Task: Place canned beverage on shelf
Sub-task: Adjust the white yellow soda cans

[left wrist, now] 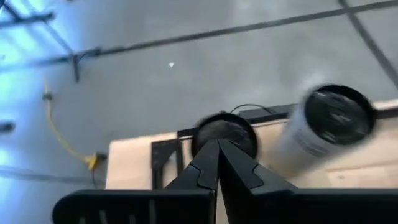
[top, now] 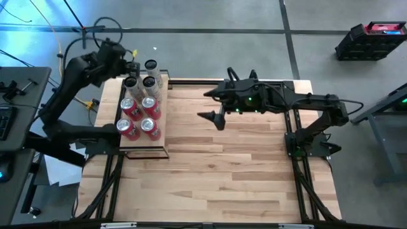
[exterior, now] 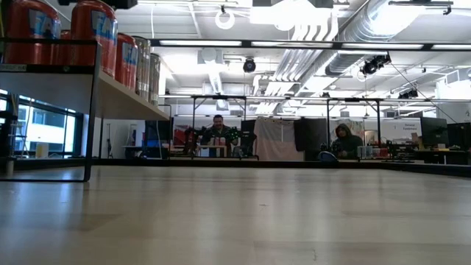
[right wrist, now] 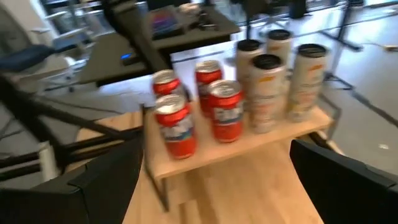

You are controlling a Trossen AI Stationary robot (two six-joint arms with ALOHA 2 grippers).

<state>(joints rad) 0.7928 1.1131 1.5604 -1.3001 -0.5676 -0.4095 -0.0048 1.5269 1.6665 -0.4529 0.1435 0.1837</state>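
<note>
The shelf (top: 141, 145), a pale board on a black frame, stands at the table's left side. It carries several red cans (top: 140, 117) at its near end and several pale silver cans (top: 146, 79) at its far end, all upright. My left gripper (top: 131, 66) is shut just above the shelf's far left corner. In the left wrist view its tips (left wrist: 217, 149) sit in front of a dark can top (left wrist: 225, 132). My right gripper (top: 205, 105) hangs open over the table's far middle, pointing at the shelf (right wrist: 249, 146), nothing between its fingers.
Bare tabletop (top: 222, 165) stretches from the shelf to the right arm's base (top: 308, 143). In the low view the shelf board (exterior: 110, 92) stands raised at the left. A black crate (top: 372, 38) lies on the floor far right. People (exterior: 218, 132) sit beyond the table.
</note>
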